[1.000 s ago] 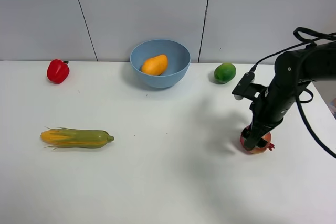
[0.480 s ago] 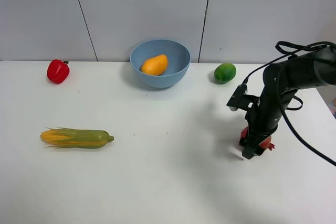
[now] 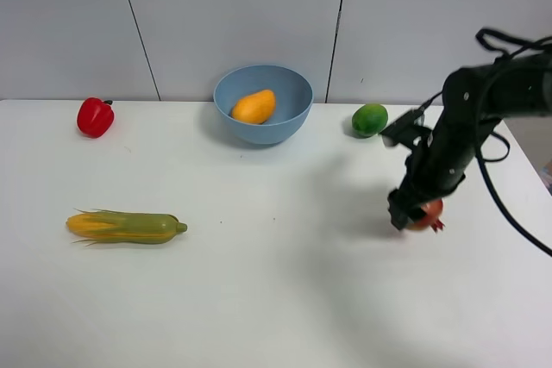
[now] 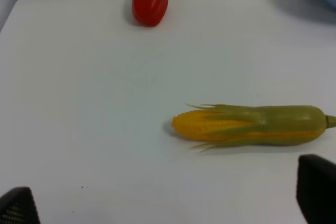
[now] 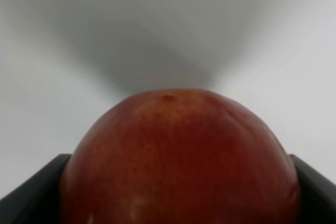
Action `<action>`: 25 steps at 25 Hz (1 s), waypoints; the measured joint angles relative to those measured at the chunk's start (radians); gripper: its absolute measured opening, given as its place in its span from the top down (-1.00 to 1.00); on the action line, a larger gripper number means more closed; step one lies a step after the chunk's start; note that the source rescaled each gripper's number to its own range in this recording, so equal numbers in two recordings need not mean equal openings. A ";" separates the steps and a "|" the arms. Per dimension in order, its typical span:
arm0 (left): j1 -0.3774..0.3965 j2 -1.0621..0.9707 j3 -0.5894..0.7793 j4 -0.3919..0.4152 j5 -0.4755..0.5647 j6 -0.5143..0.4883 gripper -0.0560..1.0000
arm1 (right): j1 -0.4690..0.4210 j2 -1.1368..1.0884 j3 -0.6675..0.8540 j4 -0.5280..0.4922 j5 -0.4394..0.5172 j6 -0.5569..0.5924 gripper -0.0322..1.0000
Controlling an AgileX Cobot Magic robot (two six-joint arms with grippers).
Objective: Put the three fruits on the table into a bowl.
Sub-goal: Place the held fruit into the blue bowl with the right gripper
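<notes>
High view of a white counter [image 3: 259, 299]. On its right side, the right pincer [image 3: 407, 209] is closed around a red pomegranate [image 3: 429, 211]. The wrist view shows a dark finger pressed against each flank of the fruit. Whether the fruit has cleared the counter is hard to tell. Its small crown points toward the near right, away from the bowl.

The light-blue bowl [image 3: 263, 131] sits at the back centre, to the left of the pincer and farther back. A mango [image 3: 253, 107] is already inside it. Only bare counter lies between pincer and bowl, so the carry looks unobstructed.

A green lime [image 3: 369, 119] rests near the back edge, to the right of the bowl and nearer the right arm.

The left pincer [image 4: 168, 203] hangs open over the left side, near a corn cob [image 4: 252, 125], with a red pepper [image 4: 150, 1] farther back. The counter's right edge lies close beyond the right arm.
</notes>
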 joint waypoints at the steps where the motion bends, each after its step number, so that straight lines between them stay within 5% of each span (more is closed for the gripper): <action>1: 0.000 0.000 0.000 0.000 0.000 0.000 -0.98 | 0.012 -0.021 -0.059 0.031 -0.010 0.041 0.56; 7: 0.000 0.000 0.000 0.000 0.000 -0.001 -0.98 | 0.108 0.013 -0.395 0.124 -0.217 0.130 0.56; 13: 0.000 0.000 0.000 0.000 0.000 -0.001 -0.98 | 0.189 0.295 -0.638 0.130 -0.399 0.135 0.56; 24: 0.000 0.000 0.000 0.000 0.000 0.000 -0.98 | 0.246 0.581 -0.822 0.030 -0.372 0.136 0.56; 25: 0.000 0.000 0.000 0.000 0.000 0.000 -0.98 | 0.246 0.579 -0.825 0.027 -0.372 0.137 0.44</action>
